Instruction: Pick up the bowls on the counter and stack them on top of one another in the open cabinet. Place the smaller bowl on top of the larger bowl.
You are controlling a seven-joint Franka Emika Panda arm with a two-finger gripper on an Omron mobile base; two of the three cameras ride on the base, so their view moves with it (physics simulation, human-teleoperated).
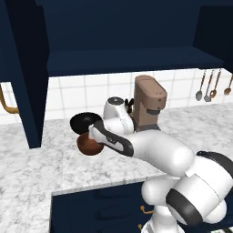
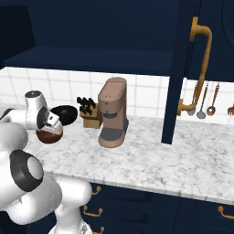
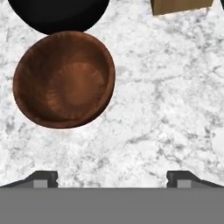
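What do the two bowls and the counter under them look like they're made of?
The reddish-brown bowl looks like turned wood, semi-gloss: fine radial grain and a ringed base show inside. The black bowl is uniformly dark with no visible texture, perhaps glazed ceramic or plastic; that stays open. The counter looks like polished marble, white with grey veining.

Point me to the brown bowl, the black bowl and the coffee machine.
brown bowl [image 3: 63, 78], hand view, on its inner bottom.
black bowl [image 2: 66, 114], right base view, on its outer side wall.
coffee machine [image 2: 112, 98], right base view, on its upper body.
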